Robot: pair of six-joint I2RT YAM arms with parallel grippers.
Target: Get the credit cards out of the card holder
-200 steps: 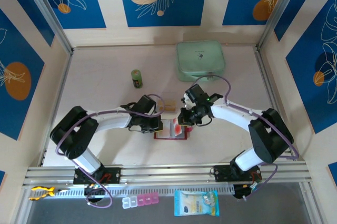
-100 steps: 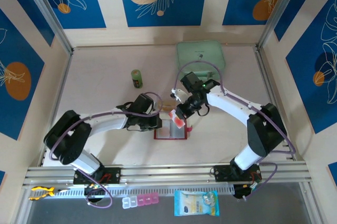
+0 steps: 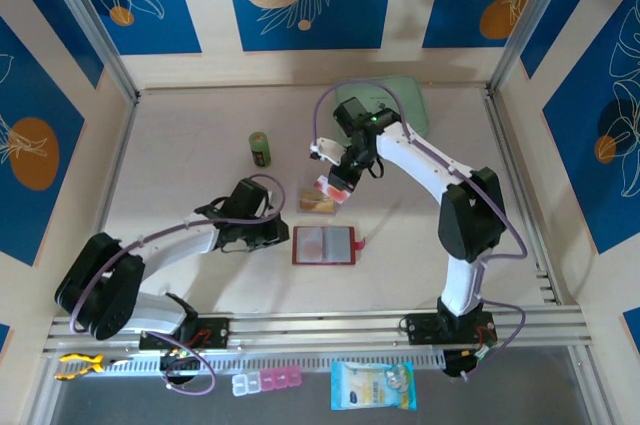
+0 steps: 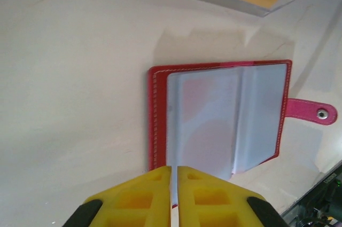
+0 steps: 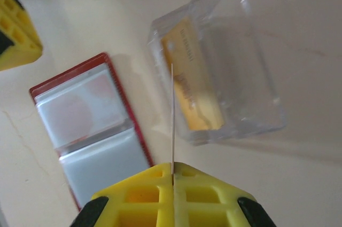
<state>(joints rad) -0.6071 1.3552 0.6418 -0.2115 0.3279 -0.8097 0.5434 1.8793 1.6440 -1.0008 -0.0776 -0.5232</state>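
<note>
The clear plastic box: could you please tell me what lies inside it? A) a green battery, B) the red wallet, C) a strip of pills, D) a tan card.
D: a tan card lies flat inside the clear box, while the red wallet sits open beside it.

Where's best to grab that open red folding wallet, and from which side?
Probably the small pink snap tab on the red folding wallet's right edge, coming from the right: it lies flat and open, and only the tab juts past its outline.

The card holder (image 3: 323, 245) is red, its tab (image 4: 310, 114) pink; one credit card (image 3: 331, 188) white and red, the boxed card (image 5: 195, 88) tan.
</note>
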